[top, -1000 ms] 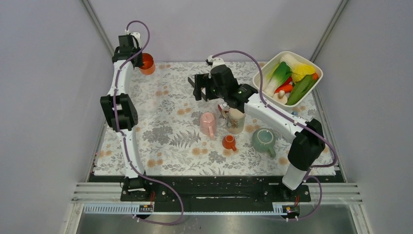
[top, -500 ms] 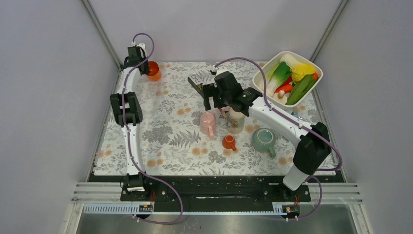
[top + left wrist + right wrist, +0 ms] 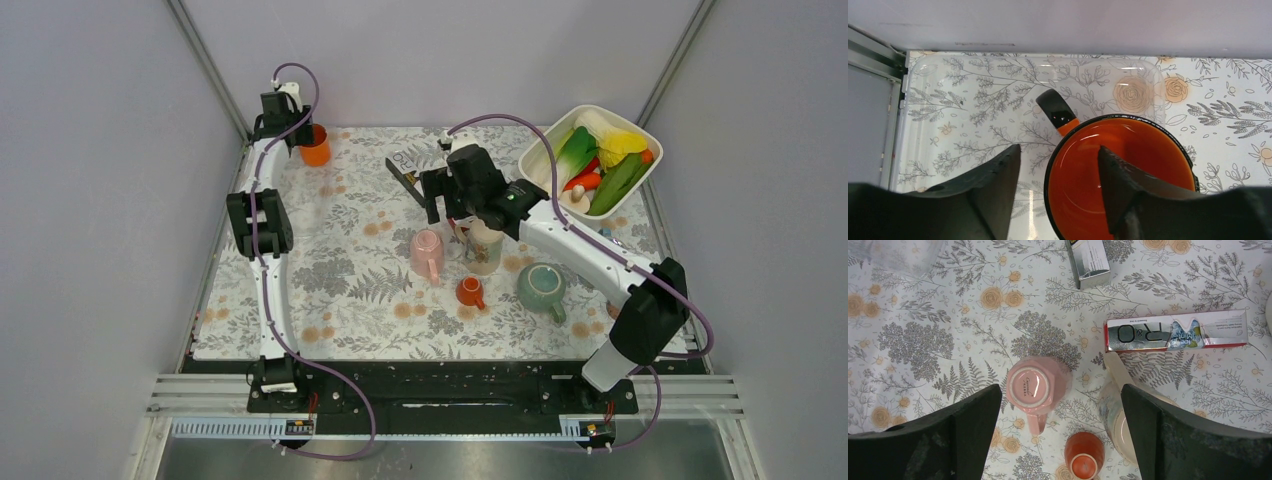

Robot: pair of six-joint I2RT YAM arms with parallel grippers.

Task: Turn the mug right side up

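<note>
Far-left corner: orange mug [image 3: 315, 150] now stands mouth-up on the floral cloth [image 3: 340, 280], glazed inside showing, black handle [image 3: 1054, 110] pointing toward the back wall. A second ago it hung in the air, seemingly tilted; half a second ago it was lower. Left gripper [image 3: 1058, 149] sits astride the left rim, one finger inside the mug and one outside, jaws spread far wider than the wall, so nothing looks pinched; contact by the inner finger cannot be told. Judgement: this mug's turn is done, and only the retreat is left. Centre: right gripper [image 3: 1060, 390] has slid from the far middle of the cloth to hover, jaws wide apart and holding nothing, over the pink mug [image 3: 1035, 385]. That mug is bottom-up, stamped base showing, likely the next one to flip. Just right of it are a small orange cup [image 3: 1083, 460], also inverted, and a cream mug [image 3: 1120, 422]; toothpaste box [image 3: 1175, 332] lies beyond
</note>
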